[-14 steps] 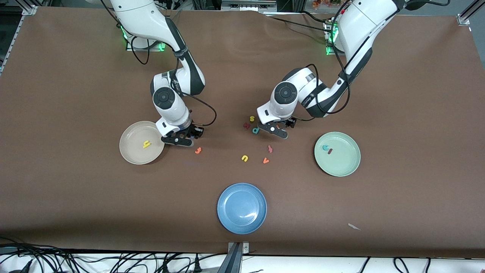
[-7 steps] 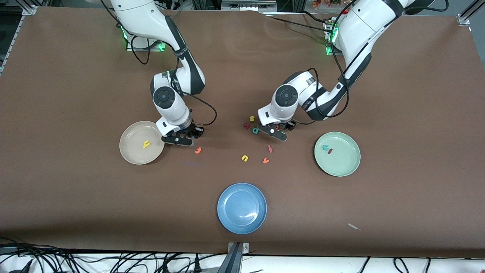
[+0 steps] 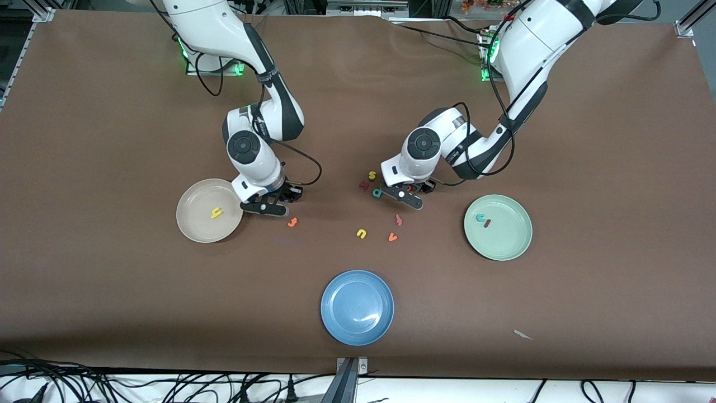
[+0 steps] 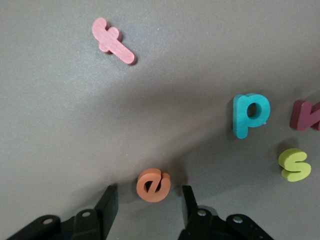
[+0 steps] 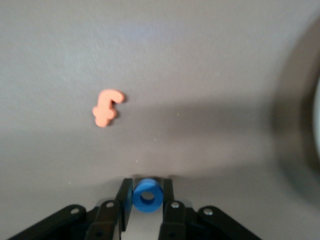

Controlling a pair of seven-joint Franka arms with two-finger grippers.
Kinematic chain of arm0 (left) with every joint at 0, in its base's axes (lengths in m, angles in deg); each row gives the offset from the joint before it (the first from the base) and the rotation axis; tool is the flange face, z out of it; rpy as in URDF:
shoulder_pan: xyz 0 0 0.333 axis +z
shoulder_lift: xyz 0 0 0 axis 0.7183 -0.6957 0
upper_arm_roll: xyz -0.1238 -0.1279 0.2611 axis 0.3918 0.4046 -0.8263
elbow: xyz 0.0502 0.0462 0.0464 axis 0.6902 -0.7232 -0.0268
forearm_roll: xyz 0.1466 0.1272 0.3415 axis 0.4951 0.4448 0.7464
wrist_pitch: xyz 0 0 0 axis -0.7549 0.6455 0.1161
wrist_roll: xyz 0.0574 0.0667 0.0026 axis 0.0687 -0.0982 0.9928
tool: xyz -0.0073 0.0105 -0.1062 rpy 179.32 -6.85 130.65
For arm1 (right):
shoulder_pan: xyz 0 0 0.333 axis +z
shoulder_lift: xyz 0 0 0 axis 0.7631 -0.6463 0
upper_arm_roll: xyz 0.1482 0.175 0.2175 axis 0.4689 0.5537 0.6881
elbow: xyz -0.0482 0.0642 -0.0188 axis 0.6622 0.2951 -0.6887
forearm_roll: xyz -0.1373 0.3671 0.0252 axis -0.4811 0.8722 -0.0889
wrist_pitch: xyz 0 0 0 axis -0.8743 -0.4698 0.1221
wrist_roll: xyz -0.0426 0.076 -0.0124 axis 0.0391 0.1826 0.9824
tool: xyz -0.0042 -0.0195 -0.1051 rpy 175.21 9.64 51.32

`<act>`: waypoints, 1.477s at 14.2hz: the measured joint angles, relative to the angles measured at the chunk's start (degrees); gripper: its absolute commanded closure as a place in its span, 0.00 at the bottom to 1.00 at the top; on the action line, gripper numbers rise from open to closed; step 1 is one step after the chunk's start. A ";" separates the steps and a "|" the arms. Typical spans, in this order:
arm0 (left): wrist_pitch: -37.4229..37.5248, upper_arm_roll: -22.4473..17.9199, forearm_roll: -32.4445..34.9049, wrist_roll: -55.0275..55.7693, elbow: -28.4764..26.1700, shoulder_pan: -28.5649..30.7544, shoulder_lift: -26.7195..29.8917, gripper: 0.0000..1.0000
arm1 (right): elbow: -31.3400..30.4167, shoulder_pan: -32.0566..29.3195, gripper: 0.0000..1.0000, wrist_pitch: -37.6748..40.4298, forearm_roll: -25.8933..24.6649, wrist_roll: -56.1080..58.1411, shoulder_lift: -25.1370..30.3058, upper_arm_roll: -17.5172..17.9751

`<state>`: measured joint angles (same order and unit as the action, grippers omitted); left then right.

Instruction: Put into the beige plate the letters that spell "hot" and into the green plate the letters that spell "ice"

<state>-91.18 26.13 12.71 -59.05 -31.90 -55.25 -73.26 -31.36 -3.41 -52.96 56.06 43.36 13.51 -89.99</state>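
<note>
Right gripper (image 5: 147, 197) is clenched on the blue ring-shaped foam "o" (image 5: 147, 195), both jaws flat against its sides, low over the brown surface (image 3: 112, 140) just beside the round cream-beige plate (image 3: 190, 226), where the yellow foam "h" (image 3: 216, 212) already lies. To finish this step well, the arm should likely lift a little, carry the ring clear over the plate's rim and release only once it is low above the plate floor, so the light foam does not bounce or roll out. The orange foam "t" (image 5: 107, 108) lies on the surface near this gripper, apart from the plate, and looks like the next pick for this arm.

The left gripper (image 4: 148, 194) has its jaws apart, one on each side of the orange foam "e" (image 4: 153, 185), with a visible gap on both sides. It should probably stay centred as it closes, since a lopsided squeeze could push the letter away. The teal foam "p" (image 4: 250, 114) and the yellow foam "s" (image 4: 295, 165) sit near and must not be dragged along. The pale mint-green plate (image 3: 509, 249) already carries the teal foam "c" (image 3: 480, 218) and the dark red foam "i" (image 3: 487, 223).
</note>
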 measured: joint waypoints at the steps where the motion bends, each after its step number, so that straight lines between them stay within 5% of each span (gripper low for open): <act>1: -0.10 0.00 0.00 -0.03 0.00 0.00 -0.02 0.71 | 1.98 -0.04 0.75 3.57 0.00 2.09 0.31 -1.71; 4: -0.29 -0.05 0.01 -0.08 0.07 0.02 -0.03 1.00 | 4.10 -0.45 0.75 10.46 0.00 10.79 2.05 -7.62; 10: -0.49 -0.10 0.01 -0.14 0.32 0.42 -0.02 1.00 | 1.31 -0.83 0.67 14.26 0.00 24.65 1.93 -14.99; 12: -0.36 -0.15 0.01 -0.14 1.11 1.17 0.21 1.00 | 0.12 -1.16 0.02 14.24 0.01 26.17 1.84 -15.76; 21: 3.28 -0.06 0.01 -1.71 3.50 6.04 2.99 1.00 | 4.31 -0.37 0.00 14.01 4.38 15.67 1.38 -13.44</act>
<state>-87.90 26.07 12.72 -60.76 -28.41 -49.21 -70.27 -27.05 -3.78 -38.95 60.44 59.03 14.90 -103.43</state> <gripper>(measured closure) 0.722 0.000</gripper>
